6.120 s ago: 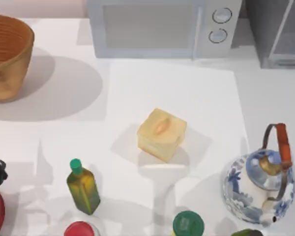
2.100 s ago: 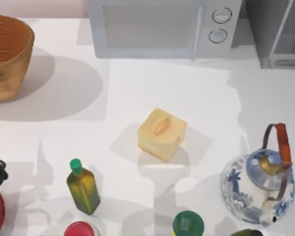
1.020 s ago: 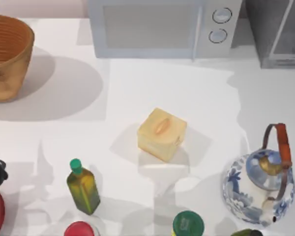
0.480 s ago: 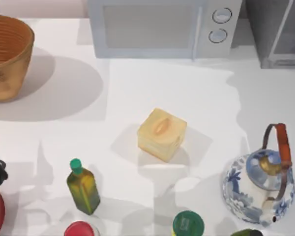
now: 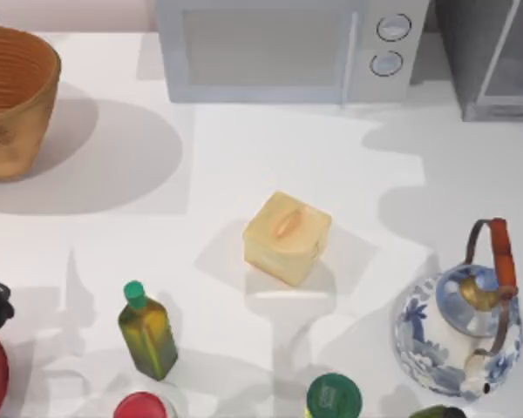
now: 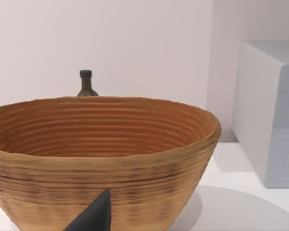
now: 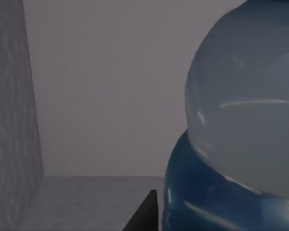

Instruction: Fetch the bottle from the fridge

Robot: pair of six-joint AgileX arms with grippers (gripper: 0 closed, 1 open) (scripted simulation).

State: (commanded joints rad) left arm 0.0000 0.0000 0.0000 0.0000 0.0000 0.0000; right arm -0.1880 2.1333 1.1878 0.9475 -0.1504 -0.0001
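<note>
The fridge (image 5: 495, 59) is the grey box at the table's back right corner, with a pale door panel in a light frame. In the right wrist view the bottle (image 7: 241, 144) looms very close, its body pale above and deep blue below, standing inside grey walls on a grey floor. From my right arm one dark fingertip (image 7: 145, 212) shows just beside the bottle's blue base. Whether it touches the bottle I cannot tell. From my left arm one dark fingertip (image 6: 94, 217) shows, facing the wicker basket (image 6: 101, 159).
A white microwave (image 5: 288, 48) stands at the back, left of the fridge. On the table are the basket (image 5: 13, 100), a yellow box (image 5: 286, 237), a blue-and-white teapot (image 5: 458, 326), an olive bottle (image 5: 146, 331) and red (image 5: 141, 406) and green (image 5: 334, 396) lids.
The shadow over the table's right side has changed shape and spread further toward the table's middle. None of the objects on the table has moved.
</note>
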